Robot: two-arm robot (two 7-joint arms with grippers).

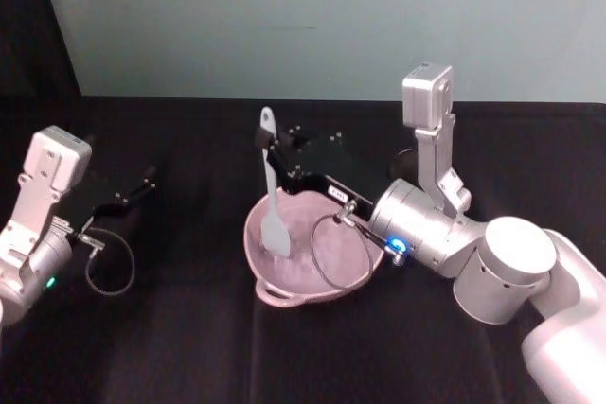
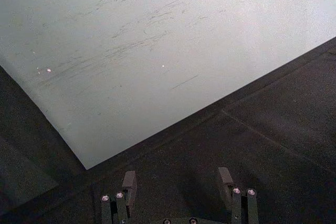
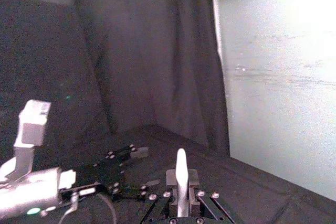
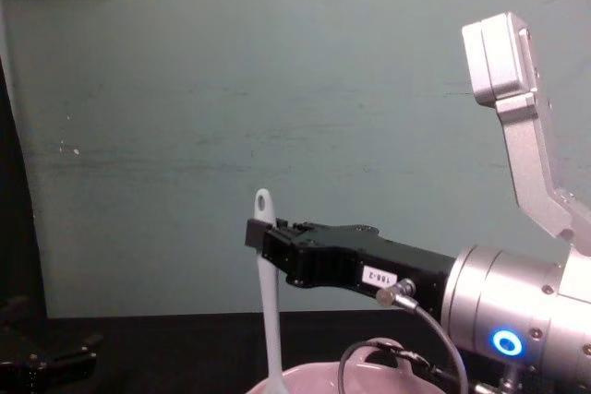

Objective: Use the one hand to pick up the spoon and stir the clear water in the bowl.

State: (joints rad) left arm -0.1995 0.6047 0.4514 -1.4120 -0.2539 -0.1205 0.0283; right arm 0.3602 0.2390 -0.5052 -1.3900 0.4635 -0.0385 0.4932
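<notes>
The white spoon stands upright, its broad head down inside the pale pink bowl at the table's middle. My right gripper, long and black with a small white label, reaches in from the right and is shut on the upper handle just below the hole. In the chest view the right gripper clamps the spoon above the bowl's rim. The right wrist view has the handle pinched between the fingers. My left gripper rests open at the far left, holding nothing.
The table is covered in black cloth, with a pale green wall behind. A black cable loop from the right wrist hangs over the bowl's right side. Another cable loop lies by the left arm. Dark curtains stand at the left.
</notes>
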